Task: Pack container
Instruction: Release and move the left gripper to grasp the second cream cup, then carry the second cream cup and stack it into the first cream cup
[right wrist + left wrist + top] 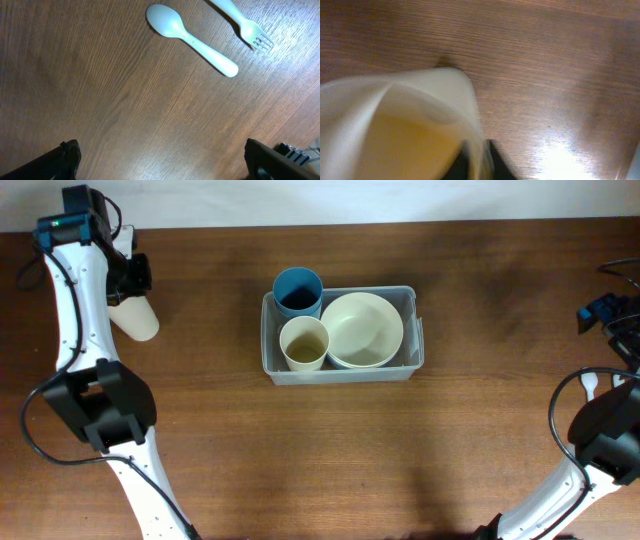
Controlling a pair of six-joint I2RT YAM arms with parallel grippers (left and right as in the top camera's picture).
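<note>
**Thin pinch on a cup wall could slip**

Left gripper (476, 162) is pinched nearly shut on the thin wall of a loose cream cup (135, 318) at far left. Once lifted, the cup may twist free or catch the rim of the container (340, 373), table centre, nearly full. Right gripper (170, 162) gapes wide, empty, near spoon (190, 36) and fork (245, 25)

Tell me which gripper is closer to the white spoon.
Right. The right gripper hangs open over the table, the spoon lying just ahead beside a fork. The left gripper is across the table, beyond the container, pinching a cream cup.
</note>
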